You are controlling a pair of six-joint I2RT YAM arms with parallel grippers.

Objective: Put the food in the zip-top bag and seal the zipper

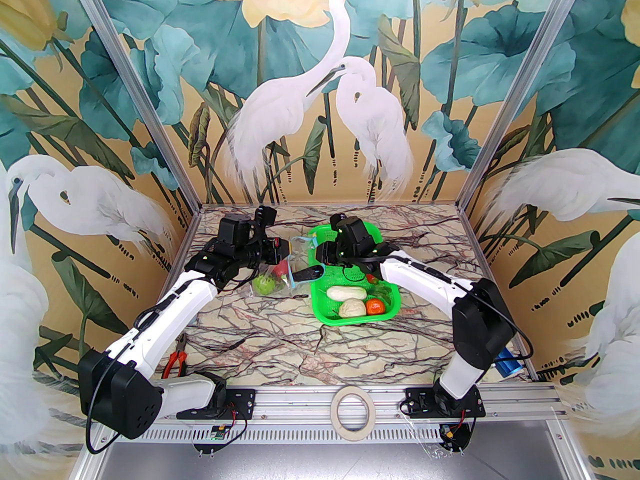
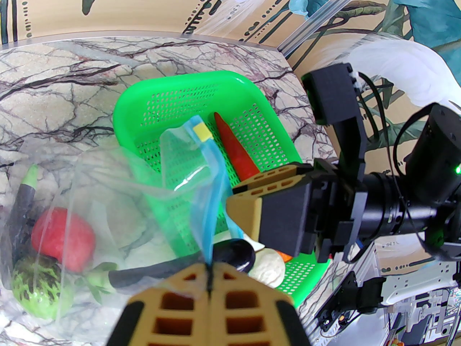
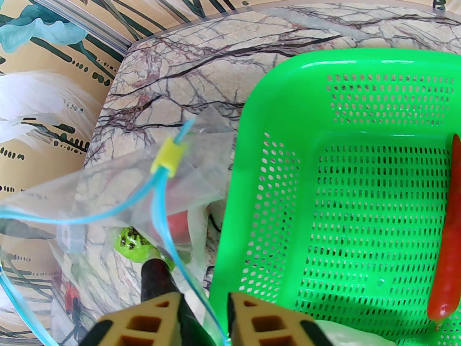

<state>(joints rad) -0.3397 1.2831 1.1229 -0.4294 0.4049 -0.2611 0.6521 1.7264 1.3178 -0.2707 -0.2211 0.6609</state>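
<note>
Found zip-top bag (image 2: 108, 186) just beside left wall of basket (image 2: 173, 81), mouth toward it. Noted left gripper (image 2: 209, 276) clamped on zipper (image 2: 212, 171), right gripper (image 3: 203, 297) spread, holding nothing. Logged eggplant (image 2: 236, 254) half inside, long axis running basket-to-bag; judged right gripper nearer for push.

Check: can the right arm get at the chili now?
Probably yes. The right gripper is open beside the basket rim, and the chili lies uncovered on the basket floor. Watch the zipper: it seems to run between the jaws and could snag.
</note>
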